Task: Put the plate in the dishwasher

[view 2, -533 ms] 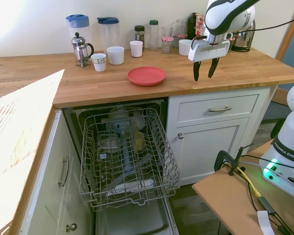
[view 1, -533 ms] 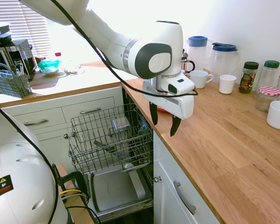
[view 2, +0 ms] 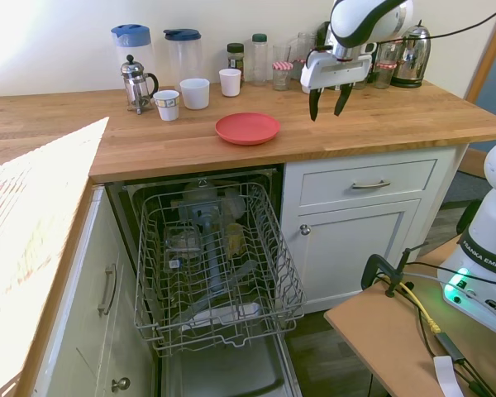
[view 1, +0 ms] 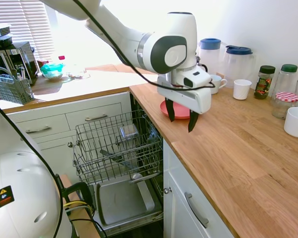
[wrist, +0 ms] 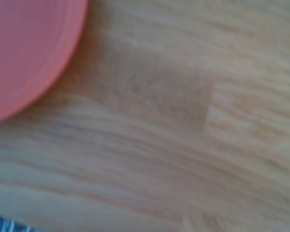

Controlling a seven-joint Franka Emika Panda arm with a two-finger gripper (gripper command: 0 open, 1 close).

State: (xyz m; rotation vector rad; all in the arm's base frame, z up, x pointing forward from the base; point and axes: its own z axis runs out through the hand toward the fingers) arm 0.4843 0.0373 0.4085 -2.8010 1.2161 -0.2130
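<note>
The coral-red plate [view 2: 247, 128] lies flat on the wooden countertop [view 2: 149, 145], above the dishwasher. My gripper [view 2: 326, 113] hangs open and empty well above the counter, just beside the plate, on its right in the second exterior view. In the first exterior view the gripper [view 1: 181, 124] stands in front of the plate [view 1: 181, 111] and hides part of it. The wrist view shows the plate's edge [wrist: 24, 48] over blurred wood. The dishwasher's door is down and its grey wire rack [view 2: 215, 265] is pulled out, holding a few items.
A French press [view 2: 136, 83], cups [view 2: 195, 93], two pitchers [view 2: 184, 54], jars and a kettle [view 2: 413, 54] line the back wall. A white bowl [view 1: 296, 121] sits on the counter. A cutlery basket [view 1: 12, 88] stands on the other counter. White drawers [view 2: 368, 184] flank the dishwasher.
The gripper has moved from the counter's front edge back over the counter and closer to the plate. It stays open. The plate has not moved.
</note>
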